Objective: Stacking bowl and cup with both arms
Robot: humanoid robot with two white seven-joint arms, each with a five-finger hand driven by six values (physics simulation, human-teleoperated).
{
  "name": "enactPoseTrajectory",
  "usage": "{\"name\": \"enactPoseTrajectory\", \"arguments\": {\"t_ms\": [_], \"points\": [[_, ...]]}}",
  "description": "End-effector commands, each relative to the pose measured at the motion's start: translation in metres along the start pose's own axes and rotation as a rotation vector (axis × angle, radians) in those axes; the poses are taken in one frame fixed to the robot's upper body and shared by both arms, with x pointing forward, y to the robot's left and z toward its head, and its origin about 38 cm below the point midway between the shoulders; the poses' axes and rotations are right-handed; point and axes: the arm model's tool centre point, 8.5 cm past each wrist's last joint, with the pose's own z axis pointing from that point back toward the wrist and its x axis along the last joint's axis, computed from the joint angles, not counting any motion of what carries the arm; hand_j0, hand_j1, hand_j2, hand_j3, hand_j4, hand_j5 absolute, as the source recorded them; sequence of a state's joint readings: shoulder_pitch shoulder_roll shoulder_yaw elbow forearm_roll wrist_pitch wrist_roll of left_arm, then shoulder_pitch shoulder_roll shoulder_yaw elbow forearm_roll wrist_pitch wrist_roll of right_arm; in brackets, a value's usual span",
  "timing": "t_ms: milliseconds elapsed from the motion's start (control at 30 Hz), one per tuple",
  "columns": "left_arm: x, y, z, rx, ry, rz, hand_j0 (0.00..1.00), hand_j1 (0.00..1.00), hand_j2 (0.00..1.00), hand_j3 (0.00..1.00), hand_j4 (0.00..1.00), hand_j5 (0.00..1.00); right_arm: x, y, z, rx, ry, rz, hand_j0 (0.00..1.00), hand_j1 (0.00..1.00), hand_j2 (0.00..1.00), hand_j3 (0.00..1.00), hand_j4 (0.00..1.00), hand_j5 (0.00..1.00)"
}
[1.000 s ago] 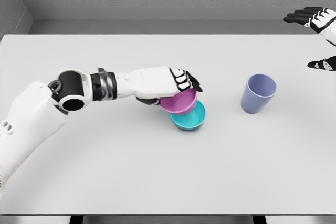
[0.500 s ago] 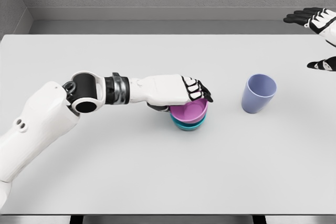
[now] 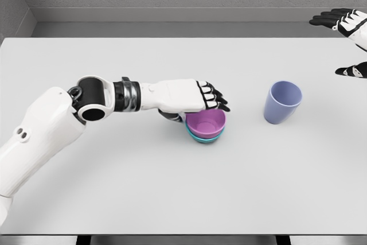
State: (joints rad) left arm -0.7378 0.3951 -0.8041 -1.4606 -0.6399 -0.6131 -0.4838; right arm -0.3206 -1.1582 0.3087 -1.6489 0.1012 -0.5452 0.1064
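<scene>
**Pink bowl nested in teal bowl**

A lavender plastic cup (image 3: 282, 102) stands upright, empty, well right of the bowls on the white table (image 3: 172, 187). The left hand (image 3: 192, 97) grips the round pink bowl (image 3: 206, 121), nested in the teal bowl (image 3: 205, 137). The right hand (image 3: 344, 21) hovers far right, fingers spread.

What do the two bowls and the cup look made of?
Pink bowl: likely matte plastic, flat uniform colour, thin rim, no glare. Teal bowl under it: same look, only its outer wall shows. Cup: lavender, thin-walled, soft shading, plastic or glazeless ceramic; can't tell. All are simulator renders, so texture is a guess.
</scene>
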Motion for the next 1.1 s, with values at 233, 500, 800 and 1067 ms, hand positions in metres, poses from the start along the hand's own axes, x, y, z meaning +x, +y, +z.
{"name": "enactPoseTrajectory", "arguments": {"t_ms": [233,500,800,1067], "points": [[-0.038,0.007,0.072,0.001,0.103,0.051,1.00,1.00,1.00,1.00,1.00,1.00,-0.001,-0.001,0.000,-0.004,0.002,-0.003,1.00,1.00,1.00,1.00,1.00,1.00],[-0.091,-0.015,0.179,0.010,0.335,0.210,1.00,1.00,1.00,1.00,1.00,1.00,0.002,-0.007,0.004,0.000,-0.014,0.018,1.00,1.00,1.00,1.00,1.00,1.00],[-0.111,-0.035,0.220,-0.026,0.449,0.271,1.00,1.00,1.00,1.00,1.00,1.00,-0.011,0.029,0.014,0.448,0.060,0.184,1.00,1.00,1.00,1.00,1.00,1.00],[-0.110,-0.036,0.217,-0.024,0.442,0.274,1.00,1.00,1.00,1.00,1.00,1.00,-0.018,0.050,-0.033,0.535,0.063,0.204,1.00,1.00,1.00,1.00,1.00,1.00]]}}
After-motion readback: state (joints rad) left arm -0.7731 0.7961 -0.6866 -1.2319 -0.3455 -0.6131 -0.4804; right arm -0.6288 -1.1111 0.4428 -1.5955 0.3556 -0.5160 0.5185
